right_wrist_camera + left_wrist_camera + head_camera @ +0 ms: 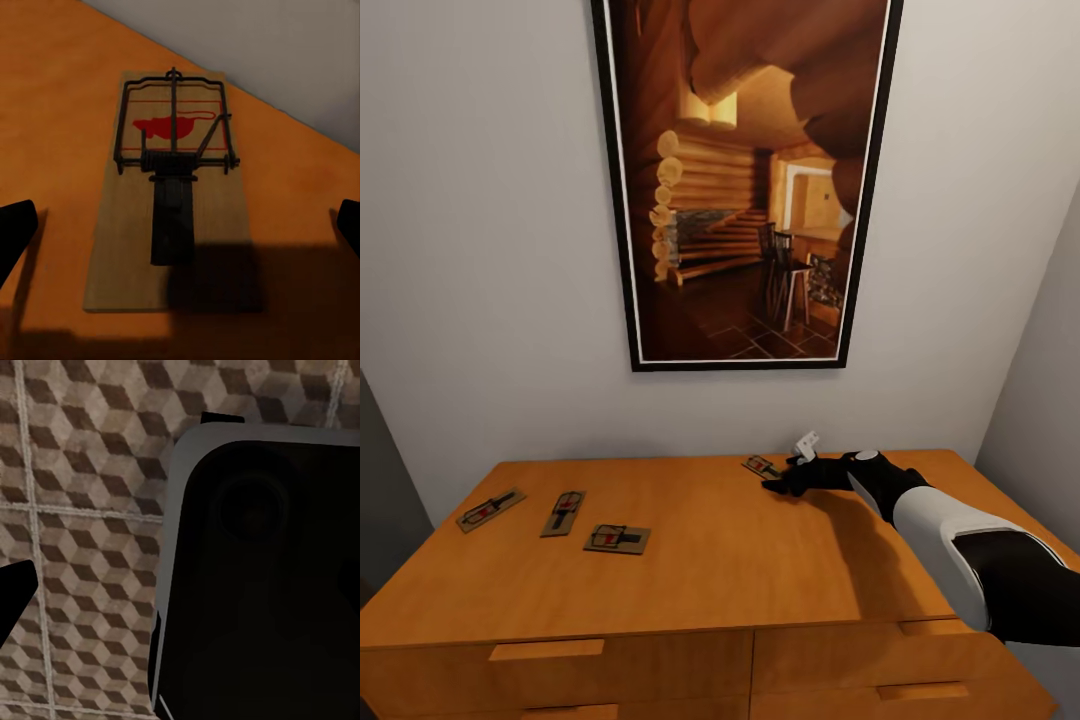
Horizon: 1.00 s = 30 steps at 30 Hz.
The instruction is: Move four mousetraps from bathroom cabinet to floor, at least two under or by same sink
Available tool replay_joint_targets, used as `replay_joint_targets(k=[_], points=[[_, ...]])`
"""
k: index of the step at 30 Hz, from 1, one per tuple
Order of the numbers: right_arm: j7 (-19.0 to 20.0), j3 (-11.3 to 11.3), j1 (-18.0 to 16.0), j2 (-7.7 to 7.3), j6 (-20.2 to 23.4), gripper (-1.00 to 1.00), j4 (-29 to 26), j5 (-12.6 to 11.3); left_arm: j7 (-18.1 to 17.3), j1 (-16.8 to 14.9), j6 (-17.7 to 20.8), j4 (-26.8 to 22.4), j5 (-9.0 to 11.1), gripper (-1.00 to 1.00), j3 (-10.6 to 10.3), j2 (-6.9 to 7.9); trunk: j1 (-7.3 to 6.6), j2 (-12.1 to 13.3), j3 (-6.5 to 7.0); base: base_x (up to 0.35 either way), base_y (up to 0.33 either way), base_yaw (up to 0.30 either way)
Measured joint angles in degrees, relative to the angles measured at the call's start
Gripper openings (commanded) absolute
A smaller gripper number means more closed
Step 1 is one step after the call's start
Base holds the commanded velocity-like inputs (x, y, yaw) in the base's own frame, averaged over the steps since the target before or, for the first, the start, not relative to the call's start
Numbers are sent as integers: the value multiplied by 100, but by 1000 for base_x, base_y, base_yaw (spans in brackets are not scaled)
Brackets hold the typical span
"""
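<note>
Orange-brown wood runs the width of the head view: the cabinet (710,560), its flat top serving as the worktop, with all four mousetraps lying on it. Three sit in a loose row toward the left end: one (491,510), the next (563,513), and a third (617,538). The fourth mousetrap (761,466) lies well apart from them, near the wall, and the right gripper (785,482) is right at it, the arm reaching in from the right. Through the right wrist camera that trap (169,187) lies flat and dead centre between the two dark fingertips (15,236), jaws spread wide on either side and holding nothing. Its long axis runs along the line of reach, so by my reading the jaws would close across the narrow width. Down low, the left wrist view takes in the cube-patterned bathroom floor (82,547); I cannot tell how the left jaws stand.
</note>
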Motion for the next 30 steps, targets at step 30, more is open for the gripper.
replay_joint_targets(k=[30], points=[[-4, -88, -2, -6, -5, 100, 92, -46, 0, 0, 0, 1, -2, 100, 0, -6, 0, 0, 1, 0, 0, 0]])
